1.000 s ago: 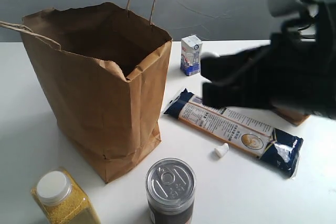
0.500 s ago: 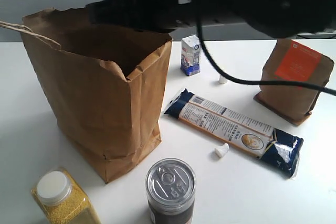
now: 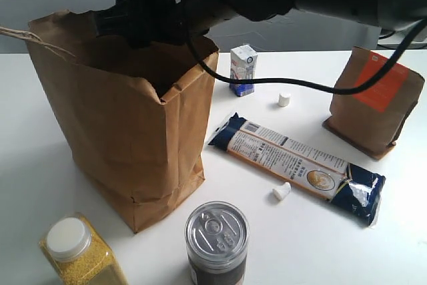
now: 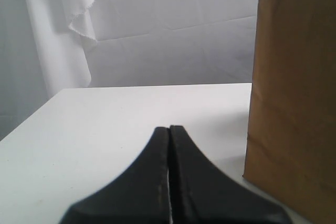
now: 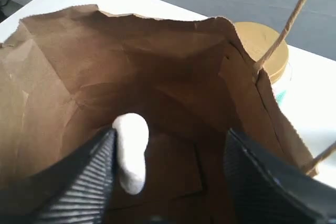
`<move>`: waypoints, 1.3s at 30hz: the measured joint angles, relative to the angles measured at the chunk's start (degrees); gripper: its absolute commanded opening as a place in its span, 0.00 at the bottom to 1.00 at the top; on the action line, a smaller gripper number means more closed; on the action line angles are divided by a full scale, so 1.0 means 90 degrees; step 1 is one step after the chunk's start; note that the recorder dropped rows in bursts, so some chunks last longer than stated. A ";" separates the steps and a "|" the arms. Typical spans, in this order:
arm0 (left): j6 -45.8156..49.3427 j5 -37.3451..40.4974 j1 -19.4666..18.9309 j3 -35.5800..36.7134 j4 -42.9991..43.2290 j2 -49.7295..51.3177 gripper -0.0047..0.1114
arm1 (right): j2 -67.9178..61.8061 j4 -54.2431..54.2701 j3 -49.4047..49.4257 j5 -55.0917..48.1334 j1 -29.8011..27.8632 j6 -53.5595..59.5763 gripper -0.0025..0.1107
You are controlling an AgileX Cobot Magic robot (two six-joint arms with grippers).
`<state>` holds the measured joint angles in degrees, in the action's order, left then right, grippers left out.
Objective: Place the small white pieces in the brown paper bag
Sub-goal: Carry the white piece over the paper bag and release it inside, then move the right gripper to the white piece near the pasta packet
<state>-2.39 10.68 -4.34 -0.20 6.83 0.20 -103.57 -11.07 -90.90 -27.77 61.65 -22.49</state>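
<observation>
two small white pieces, stubby marshmallow-like lumps, out on the white table, unmoved over the last second. nearer piece just beside the long dark-blue noodle packet. farther piece near the small blue-and-white carton, uncovered again with the arm gone from that side.

left gripper: black jaws pressed together, nothing between them, well above bare table beside the wall of the tall crumpled brown paper bag. idle.

main change: black right gripper, a second ago a blur over the right side of the table near the carton, half a second ago at the bag's rim, now reached across the middle and parked over the open mouth.

from its wrist camera: jaws wide apart, third piece against the inner face of one finger only, other finger well clear, dark bag interior directly below. not clamped. clinging or just starting to fall, cannot tell which.

judgement: first drop as good as made, pending release from the pad. two more trips needed after it. likely snag: sticky lump riding back out on the finger.
</observation>
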 measured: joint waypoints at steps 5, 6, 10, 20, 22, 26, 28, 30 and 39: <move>0.0000 0.0000 0.0000 0.0000 0.0000 0.0000 0.04 | 0.0000 0.0000 0.0000 -0.0138 0.0000 0.0000 0.50; 0.0000 0.0000 0.0000 0.0000 0.0000 0.0000 0.04 | 0.0000 0.0000 0.0000 -0.0172 0.0000 0.0000 0.43; 0.0000 0.0000 0.0000 0.0000 0.0000 0.0000 0.04 | 0.0390 -0.0301 0.0063 -0.0388 0.0056 0.0000 0.02; 0.0000 0.0000 0.0000 0.0000 0.0000 0.0000 0.04 | 0.3029 -0.0443 0.3120 -0.0848 0.0055 -0.0540 0.02; 0.0000 0.0000 0.0000 0.0000 0.0000 0.0000 0.04 | 0.3126 -0.0370 0.3404 -0.1073 -0.0132 -0.0613 0.02; 0.0000 0.0000 0.0000 0.0000 0.0000 0.0000 0.04 | 0.3055 -0.0154 0.3930 -0.1456 -0.0608 -0.0656 0.02; 0.0000 0.0000 0.0000 0.0000 0.0000 0.0000 0.04 | 0.2874 -0.0048 0.4052 -0.1544 -0.0807 -0.0656 0.06; 0.0000 0.0000 0.0000 0.0000 0.0000 0.0000 0.04 | 0.2568 0.0096 0.4087 -0.1655 -0.0966 -0.0616 0.15; 0.0000 0.0000 0.0000 0.0000 0.0000 0.0000 0.04 | 0.0936 0.0420 0.4087 -0.1502 -0.1135 -0.0357 0.48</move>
<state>-2.39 10.68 -4.34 -0.20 6.83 0.20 -95.15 -7.29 -54.12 -41.28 51.43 -25.70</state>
